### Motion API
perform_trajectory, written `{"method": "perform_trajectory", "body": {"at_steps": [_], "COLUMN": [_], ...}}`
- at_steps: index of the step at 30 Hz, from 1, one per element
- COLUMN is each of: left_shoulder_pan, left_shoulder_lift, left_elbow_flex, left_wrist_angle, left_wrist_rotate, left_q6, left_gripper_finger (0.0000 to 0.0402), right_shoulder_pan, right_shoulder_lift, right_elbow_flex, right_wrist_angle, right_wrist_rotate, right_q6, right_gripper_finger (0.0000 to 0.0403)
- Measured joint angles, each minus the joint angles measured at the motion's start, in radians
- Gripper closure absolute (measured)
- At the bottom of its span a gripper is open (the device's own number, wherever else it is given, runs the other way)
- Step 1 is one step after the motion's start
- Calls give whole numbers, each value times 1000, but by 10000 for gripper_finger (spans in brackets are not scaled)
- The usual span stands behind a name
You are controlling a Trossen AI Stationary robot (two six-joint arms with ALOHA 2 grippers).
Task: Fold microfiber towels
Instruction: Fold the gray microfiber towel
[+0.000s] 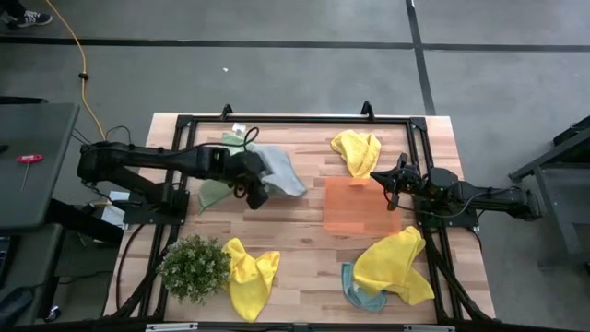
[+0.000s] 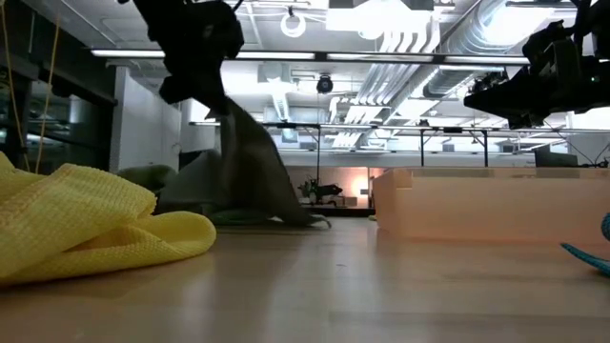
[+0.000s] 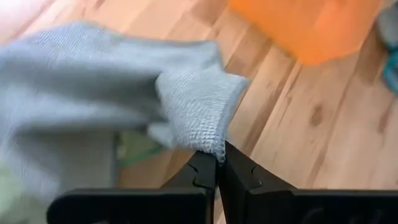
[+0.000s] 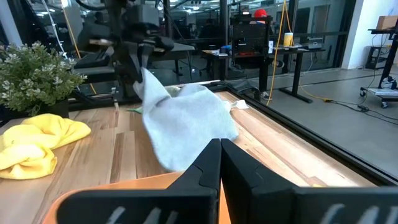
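Note:
My left gripper [image 1: 256,191] is shut on a grey-blue towel [image 1: 279,170] left of the table's middle and holds it up above the table; it also shows in the low view [image 2: 250,167]. A pale green towel [image 1: 214,194] lies under and beside it. My right gripper [image 1: 393,181] is shut and empty, raised above the right edge of the orange mat [image 1: 358,207]. Three yellow towels lie on the table, one at the far side [image 1: 358,150], one at the near right [image 1: 396,266] and one at the near left [image 1: 249,277]. The near-right one lies on a teal towel [image 1: 361,293]. My left gripper pinches a bunched edge of the grey-blue towel [image 3: 210,144] between its two fingertips [image 3: 204,169]. That part is lifted clear. The rest of the cloth hangs slack below the fingers, and its lower end [image 2: 286,215] rests on the table.
A small leafy potted plant [image 1: 195,267] stands at the near left. A black frame [image 1: 295,120] runs around the wooden table top. Bare wood shows between the mat and the near-left yellow towel.

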Motion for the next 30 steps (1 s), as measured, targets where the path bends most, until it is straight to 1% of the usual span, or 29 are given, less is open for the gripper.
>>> {"method": "perform_trajectory", "body": {"at_steps": [6, 19, 24, 30], "left_shoulder_pan": [2, -6, -6, -9], "left_shoulder_lift": [27, 34, 34, 33], "left_elbow_flex": [8, 8, 8, 8], "left_wrist_angle": [3, 13, 37, 41], "left_wrist_rotate": [43, 50, 56, 104], "left_q6": [4, -1, 46, 83], "left_gripper_finger": [401, 402, 402, 402], "right_shoulder_pan": [0, 0, 0, 0], "right_shoulder_lift": [0, 0, 0, 0], "right_elbow_flex": [0, 0, 0, 0], "right_wrist_angle": [0, 0, 0, 1], "right_wrist_rotate": [0, 0, 0, 0], "right_q6": [0, 0, 0, -5], "right_gripper_finger": [402, 402, 402, 402]}}
